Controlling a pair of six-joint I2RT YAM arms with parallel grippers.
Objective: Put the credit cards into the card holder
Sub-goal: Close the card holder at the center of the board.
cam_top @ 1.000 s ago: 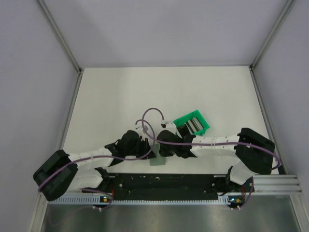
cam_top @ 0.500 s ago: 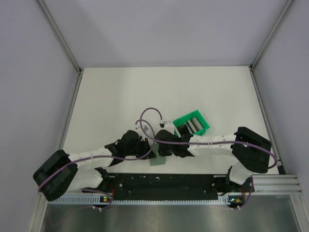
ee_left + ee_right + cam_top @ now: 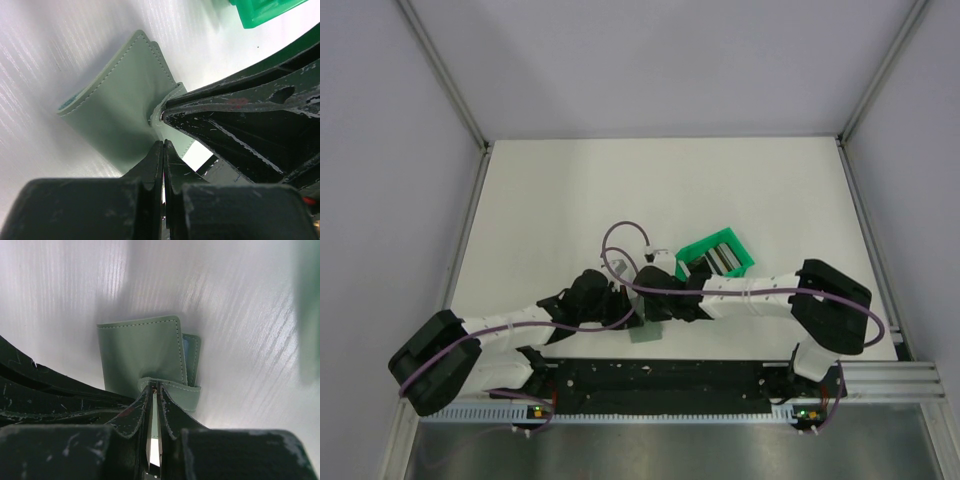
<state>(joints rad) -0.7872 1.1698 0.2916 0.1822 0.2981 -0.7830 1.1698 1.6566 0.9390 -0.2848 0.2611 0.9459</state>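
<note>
The grey-green card holder [image 3: 120,100] lies on the white table near the front edge, mostly hidden under the two wrists in the top view, with a corner [image 3: 645,335] showing. It is folded, and a strip of light blue inside [image 3: 188,347] shows at one edge. My right gripper [image 3: 154,388] is shut on a curled flap [image 3: 172,390] of the card holder. My left gripper [image 3: 163,145] is shut, its tips resting against the holder's outer face right beside the right fingers [image 3: 240,125]. The credit cards [image 3: 718,260], dark and grey, stand in slots of a green bin.
The bright green plastic bin [image 3: 735,247] stands just behind and to the right of the grippers; its corner [image 3: 265,10] shows in the left wrist view. A purple cable [image 3: 620,235] loops above the wrists. The black base rail [image 3: 660,378] runs along the near edge.
The right arm has shifted a little to the left, its elbow and cable loop moving with it. The left arm and the card holder stay where they were.
</note>
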